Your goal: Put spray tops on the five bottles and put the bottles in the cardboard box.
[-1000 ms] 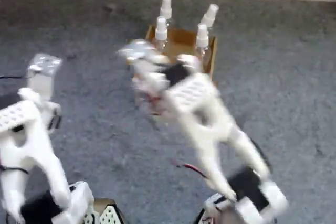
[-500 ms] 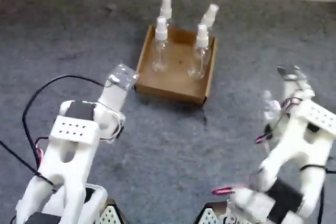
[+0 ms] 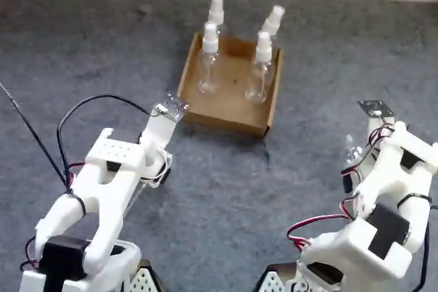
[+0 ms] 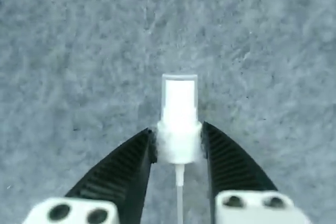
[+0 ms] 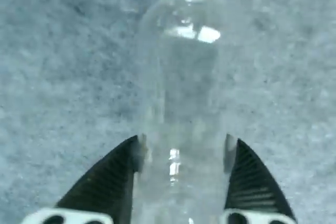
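Observation:
My left gripper point(image 4: 178, 136) is open around a white spray top point(image 4: 179, 109) lying on grey carpet; in the high view this gripper point(image 3: 170, 109) hangs just off the cardboard box's point(image 3: 229, 118) near left corner. My right gripper point(image 5: 184, 148) is open around a clear bottle point(image 5: 181, 77) with no top on it. From above, that gripper point(image 3: 371, 120) and its bottle point(image 3: 352, 148) are to the right of the box. Two topped bottles point(image 3: 207, 66) point(image 3: 259, 73) stand inside the box. Two more topped bottles point(image 3: 216, 10) point(image 3: 274, 18) stand at its far edge; whether inside, I cannot tell.
Grey carpet point(image 3: 82, 46) covers the whole table. Black and red cables point(image 3: 89, 111) loop off the left arm, and the arm bases point(image 3: 137, 278) sit at the near edge. A pale wall runs along the far side.
The right arm swung from over the box out to the right side to the bottle. The left arm came in from the far left toward the box's near left corner.

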Motion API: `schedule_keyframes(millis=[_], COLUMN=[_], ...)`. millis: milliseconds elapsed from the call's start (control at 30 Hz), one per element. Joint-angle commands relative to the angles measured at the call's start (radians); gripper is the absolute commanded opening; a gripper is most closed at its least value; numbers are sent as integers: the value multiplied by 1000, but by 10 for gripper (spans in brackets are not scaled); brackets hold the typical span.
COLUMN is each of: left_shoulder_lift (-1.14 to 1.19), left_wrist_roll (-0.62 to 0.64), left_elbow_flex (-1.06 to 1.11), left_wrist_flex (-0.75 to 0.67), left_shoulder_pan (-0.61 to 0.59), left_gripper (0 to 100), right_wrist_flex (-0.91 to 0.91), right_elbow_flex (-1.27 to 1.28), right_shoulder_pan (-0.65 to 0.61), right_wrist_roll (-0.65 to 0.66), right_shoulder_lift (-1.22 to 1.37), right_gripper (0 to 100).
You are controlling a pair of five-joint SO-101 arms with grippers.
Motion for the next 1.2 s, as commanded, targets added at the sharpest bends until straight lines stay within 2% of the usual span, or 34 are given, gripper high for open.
schedule_keyframes(millis=[0,200,300,500,633,833,1033,1100,1167], left_shoulder_lift=[1,4,8,12,13,31,216,259,262], left_wrist_roll=[6,6,11,12,11,8,5,5,5], left_elbow_flex=[-10,-73,-137,-182,-176,-165,-160,-163,-177], left_wrist_flex=[-17,9,48,49,49,48,-49,-63,-61], left_shoulder_pan=[15,15,16,22,16,22,18,21,19], left_gripper=[164,162,162,162,161,161,160,134,66], right_wrist_flex=[-5,2,62,99,101,108,111,128,128], right_elbow_flex=[-4,-35,-117,-255,-268,-278,-381,-389,-389], right_shoulder_pan=[7,4,2,-70,-93,-45,-13,-7,-4], right_wrist_roll=[9,6,3,-71,-71,-69,-69,-69,-69], right_shoulder_lift=[-10,-12,-5,1,5,114,137,139,140], right_gripper=[211,214,214,214,214,214,214,214,214])
